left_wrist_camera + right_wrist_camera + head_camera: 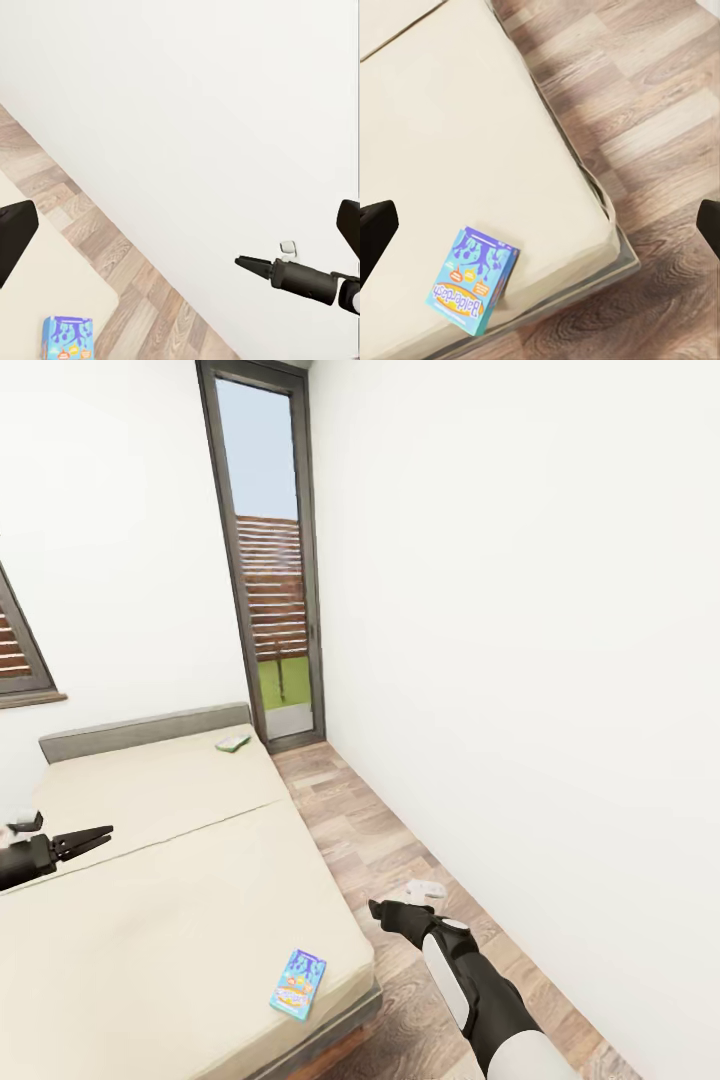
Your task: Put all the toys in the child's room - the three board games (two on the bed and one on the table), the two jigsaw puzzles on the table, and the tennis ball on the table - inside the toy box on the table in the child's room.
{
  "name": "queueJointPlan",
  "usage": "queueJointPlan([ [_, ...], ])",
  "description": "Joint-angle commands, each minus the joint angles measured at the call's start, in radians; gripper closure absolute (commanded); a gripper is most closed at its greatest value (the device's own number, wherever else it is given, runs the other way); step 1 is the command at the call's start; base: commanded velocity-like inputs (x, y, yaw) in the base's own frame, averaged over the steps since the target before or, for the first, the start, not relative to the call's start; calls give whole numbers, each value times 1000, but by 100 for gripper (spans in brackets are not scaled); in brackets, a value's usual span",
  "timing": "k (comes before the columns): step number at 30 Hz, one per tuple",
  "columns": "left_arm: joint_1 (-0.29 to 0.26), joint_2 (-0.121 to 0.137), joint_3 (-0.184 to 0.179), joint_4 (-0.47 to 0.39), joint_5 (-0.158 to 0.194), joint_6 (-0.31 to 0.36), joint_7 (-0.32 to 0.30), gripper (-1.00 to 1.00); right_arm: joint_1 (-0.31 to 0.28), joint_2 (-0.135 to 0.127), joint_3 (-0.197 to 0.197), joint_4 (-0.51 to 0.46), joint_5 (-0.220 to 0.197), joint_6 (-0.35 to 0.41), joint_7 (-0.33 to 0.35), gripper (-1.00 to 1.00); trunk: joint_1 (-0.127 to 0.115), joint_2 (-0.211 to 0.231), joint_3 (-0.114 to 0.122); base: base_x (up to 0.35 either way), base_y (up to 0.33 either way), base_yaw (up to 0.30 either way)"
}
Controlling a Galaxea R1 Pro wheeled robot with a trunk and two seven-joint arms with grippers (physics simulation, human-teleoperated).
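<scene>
Two board games lie on the bed (180, 860). A blue one (298, 984) rests flat near the mattress's near right corner; it is also in the right wrist view (472, 279) and the left wrist view (69, 337). A green and white one (233, 741) lies at the far right corner by the grey headboard. My left gripper (92, 840) hovers open over the left side of the mattress, holding nothing. My right gripper (380, 909) hangs open over the wood floor just right of the bed, a little beyond the blue box, its fingertips (375, 229) spread wide and empty.
A strip of wood-plank floor (370, 840) runs between the bed and the white right wall. A tall grey-framed window (270, 560) closes its far end. The small white object (425, 890) near my right gripper is its wrist camera.
</scene>
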Motion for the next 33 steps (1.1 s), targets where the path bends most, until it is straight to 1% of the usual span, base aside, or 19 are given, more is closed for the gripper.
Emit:
queueJointPlan([
  [1, 0, 0, 1, 0, -2, 11, -5, -100, -1, 0, 0, -1, -2, 5, 1, -100, 0, -1, -1, 0, 10, -258],
  [8, 0, 0, 1, 0, -2, 9, -4, -100, -1, 0, 0, -1, -2, 5, 0, -100, 0, -1, -3, 0, 3, -215],
  [15, 0, 0, 0, -1, -2, 9, -3, -100, -1, 0, 1, 0, -2, 5, 1, -100, 0, -1, -7, 0, 0, -137],
  [22, -1, 0, 0, 0, -2, 10, -3, -100, -1, 0, 6, -1, 1, 5, 0, -100, 0, -1, -10, 0, 16, -35],
  [29, -1, 0, 1, -1, -2, 9, -4, -100, -1, 0, 7, -1, 1, 3, 0, -100, 0, -1, -10, 0, 152, -2],
  [33, -1, 0, 1, 0, -2, 9, -4, -100, -1, 0, 8, -1, 1, 2, 1, -100, 0, -1, -10, 0, 62, 0],
])
